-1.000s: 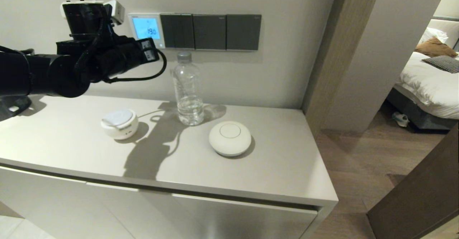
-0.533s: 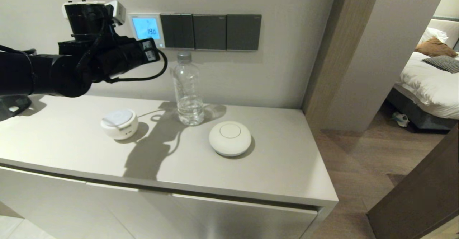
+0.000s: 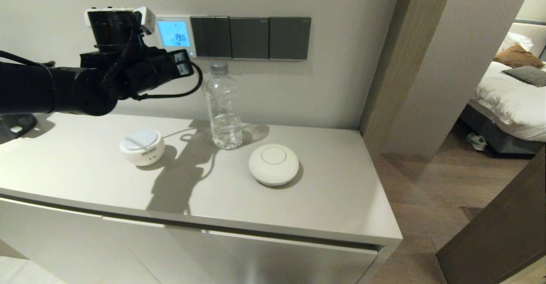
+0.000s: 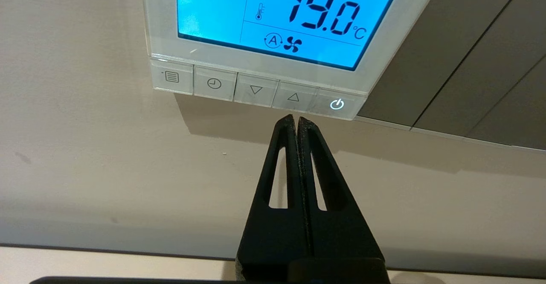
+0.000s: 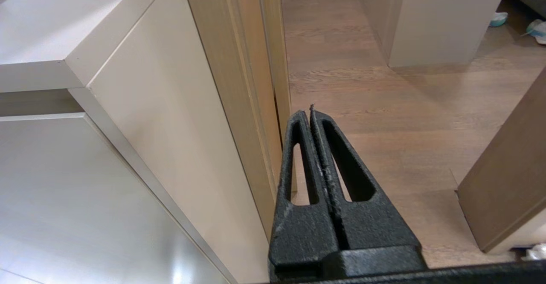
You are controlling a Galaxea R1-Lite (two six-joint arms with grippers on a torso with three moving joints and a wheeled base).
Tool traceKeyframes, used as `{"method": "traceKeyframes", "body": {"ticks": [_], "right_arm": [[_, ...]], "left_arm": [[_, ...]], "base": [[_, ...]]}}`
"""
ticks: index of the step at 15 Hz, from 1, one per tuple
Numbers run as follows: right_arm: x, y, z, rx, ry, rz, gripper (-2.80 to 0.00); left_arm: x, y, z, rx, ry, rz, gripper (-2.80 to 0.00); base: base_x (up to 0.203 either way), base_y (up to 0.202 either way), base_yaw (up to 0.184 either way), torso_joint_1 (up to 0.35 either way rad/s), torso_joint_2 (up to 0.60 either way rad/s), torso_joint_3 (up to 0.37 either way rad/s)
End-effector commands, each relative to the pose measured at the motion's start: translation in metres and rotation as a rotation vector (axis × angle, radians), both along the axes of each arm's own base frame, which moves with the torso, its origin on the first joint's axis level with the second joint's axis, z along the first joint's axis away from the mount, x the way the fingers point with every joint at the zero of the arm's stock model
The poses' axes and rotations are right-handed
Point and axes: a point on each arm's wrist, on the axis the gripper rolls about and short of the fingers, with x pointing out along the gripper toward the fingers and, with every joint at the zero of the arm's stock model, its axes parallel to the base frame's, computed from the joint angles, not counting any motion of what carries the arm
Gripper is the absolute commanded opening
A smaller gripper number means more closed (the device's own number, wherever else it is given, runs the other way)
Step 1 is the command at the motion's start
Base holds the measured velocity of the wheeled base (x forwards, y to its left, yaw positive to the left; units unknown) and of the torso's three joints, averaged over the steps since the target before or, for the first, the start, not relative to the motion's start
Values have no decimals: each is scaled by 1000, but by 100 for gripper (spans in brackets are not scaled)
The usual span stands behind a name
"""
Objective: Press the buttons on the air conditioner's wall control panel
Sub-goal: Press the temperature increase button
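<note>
The white wall control panel (image 3: 175, 36) has a lit blue screen reading 19.0 (image 4: 290, 17). Its row of small white buttons (image 4: 256, 90) runs along the bottom edge: menu, clock, down, up (image 4: 293, 97) and a lit power key (image 4: 337, 104). My left gripper (image 4: 295, 119) is shut and empty, its tips just below the up key, close to the wall. In the head view the left gripper (image 3: 184, 64) sits just under the panel's lower right corner. My right gripper (image 5: 308, 112) is shut and empty, parked low beside the cabinet.
Dark grey switch plates (image 3: 249, 38) adjoin the panel on the right. On the cabinet top (image 3: 332, 198) stand a clear water bottle (image 3: 222, 105), a small white round device (image 3: 142, 146) and a white dome (image 3: 273, 163). A doorway opens at the right.
My left arm has moved right and slightly down, toward the wall, bringing the shut tips closer under the panel's buttons. The screen still reads 19.0.
</note>
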Motion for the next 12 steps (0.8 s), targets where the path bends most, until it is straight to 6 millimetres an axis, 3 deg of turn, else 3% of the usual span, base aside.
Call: {"method": "traceKeyframes", "body": {"ticks": [1,12], "right_arm": [[0,0,-1,1,2,0,-280],[0,0,-1,1,1,1,-280]], "left_arm": [[3,1,-2,-2,1,5,-280],[-9,3,3,-6,-3,4,-280]], "base": [[0,0,0,0,0,0],[0,0,0,0,0,0]]}}
